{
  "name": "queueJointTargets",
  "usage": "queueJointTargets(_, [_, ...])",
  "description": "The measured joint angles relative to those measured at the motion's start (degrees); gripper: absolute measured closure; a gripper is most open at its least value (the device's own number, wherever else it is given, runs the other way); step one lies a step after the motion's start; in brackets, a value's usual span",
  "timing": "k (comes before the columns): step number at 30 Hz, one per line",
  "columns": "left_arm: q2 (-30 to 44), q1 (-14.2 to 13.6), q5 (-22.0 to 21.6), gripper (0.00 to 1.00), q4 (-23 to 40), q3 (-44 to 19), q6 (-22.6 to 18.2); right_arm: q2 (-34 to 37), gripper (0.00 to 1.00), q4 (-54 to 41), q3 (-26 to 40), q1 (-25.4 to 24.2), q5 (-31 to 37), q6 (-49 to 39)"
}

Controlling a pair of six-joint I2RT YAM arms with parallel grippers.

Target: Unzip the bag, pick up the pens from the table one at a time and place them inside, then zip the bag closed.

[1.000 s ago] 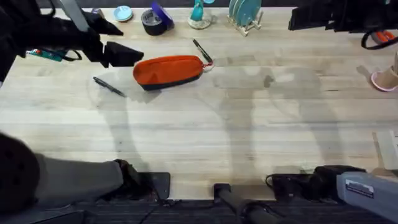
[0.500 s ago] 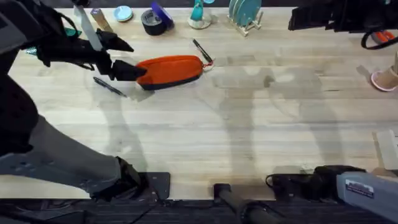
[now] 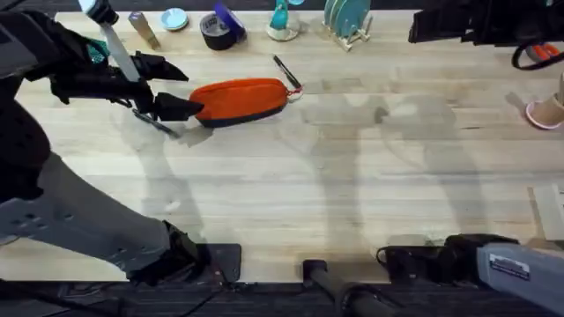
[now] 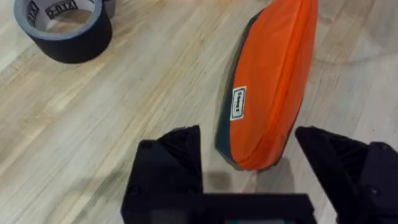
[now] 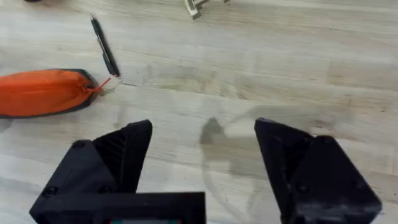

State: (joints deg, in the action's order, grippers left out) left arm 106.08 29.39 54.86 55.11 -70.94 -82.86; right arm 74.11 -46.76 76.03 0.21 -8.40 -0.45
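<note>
Left hand (image 3: 176,88) is hovering with fingers spread, empty, straddling the near end of the orange oblong fabric pouch (image 3: 240,99) on the light plank desk (image 3: 352,176). The pouch's long axis is running straight away from it, zipper still shut. Right hand (image 5: 202,158) is sitting well apart, spread, empty. One thin dark pen (image 3: 157,123) is lying under the left hand, the other (image 3: 286,72) past the pouch's far end. Left wrist view is also catching a black tape roll (image 4: 63,28); right wrist view, the red zipper pull (image 5: 102,85).

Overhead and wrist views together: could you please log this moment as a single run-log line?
left gripper: open, at bag end | right gripper: open, above table | bag: zipped | pens: one by zipper pull, one near left gripper
</note>
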Motion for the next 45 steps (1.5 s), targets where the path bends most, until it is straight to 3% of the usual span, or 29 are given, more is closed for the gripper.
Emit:
queueJointTargets(9, [0.0,-0.5,0.9,0.220,0.0,0.0,-0.9,0.0,0.005,0.0,0.0,0.0,0.0,0.0])
queueJointTargets(12, [0.0,-0.8,0.9,0.320,0.4,0.0,-1.0,0.0,0.005,0.0,0.0,0.0,0.0,0.0])
queueJointTargets(16, [0.0,-1.0,1.1,0.909,1.1,0.0,-1.2,0.0,0.005,0.0,0.0,0.0,0.0,0.0])
queueJointTargets(17, [0.0,-1.1,1.1,0.942,1.1,0.0,-1.2,0.0,0.005,0.0,0.0,0.0,0.0,0.0])
queueJointTargets(45, [0.0,-1.1,0.9,0.957,0.9,0.0,-1.2,0.0,0.005,0.0,0.0,0.0,0.0,0.0])
